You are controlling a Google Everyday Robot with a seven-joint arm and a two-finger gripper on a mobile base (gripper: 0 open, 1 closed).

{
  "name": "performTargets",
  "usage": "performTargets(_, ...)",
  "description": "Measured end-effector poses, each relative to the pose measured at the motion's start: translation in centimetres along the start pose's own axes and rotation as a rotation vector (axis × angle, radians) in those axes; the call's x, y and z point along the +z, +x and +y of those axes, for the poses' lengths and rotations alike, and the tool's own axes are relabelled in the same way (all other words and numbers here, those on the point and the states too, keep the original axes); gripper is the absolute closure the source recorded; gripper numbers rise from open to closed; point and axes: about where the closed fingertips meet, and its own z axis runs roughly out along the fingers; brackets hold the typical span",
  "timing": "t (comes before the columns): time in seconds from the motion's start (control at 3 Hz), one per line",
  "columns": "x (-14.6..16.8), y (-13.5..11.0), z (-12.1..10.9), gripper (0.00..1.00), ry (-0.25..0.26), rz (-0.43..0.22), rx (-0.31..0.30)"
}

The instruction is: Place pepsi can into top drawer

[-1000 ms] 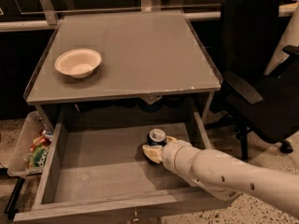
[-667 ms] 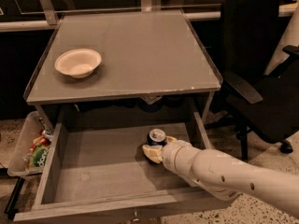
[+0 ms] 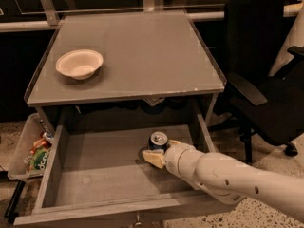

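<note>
The pepsi can [image 3: 158, 140] stands upright on the flat grey bottom of the open top drawer [image 3: 95, 175], right of its middle, silver top showing. My gripper [image 3: 159, 154] reaches in from the lower right on a white arm and is down inside the drawer. Its cream fingers [image 3: 153, 157] sit on either side of the can's lower part, which they hide. The drawer's front panel runs along the bottom edge of the view.
A white bowl [image 3: 79, 63] sits on the grey tabletop [image 3: 142, 51] at the left. A bin with colourful packets [image 3: 35, 151] stands left of the drawer. A black office chair [image 3: 266, 80] stands close on the right.
</note>
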Motion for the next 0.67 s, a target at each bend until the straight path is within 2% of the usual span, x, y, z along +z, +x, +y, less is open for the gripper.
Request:
performTargets(0.33, 0.00, 0.00, 0.00, 0.00, 0.000, 0.000, 0.000)
performTargets(0.67, 0.00, 0.00, 0.00, 0.00, 0.000, 0.000, 0.000)
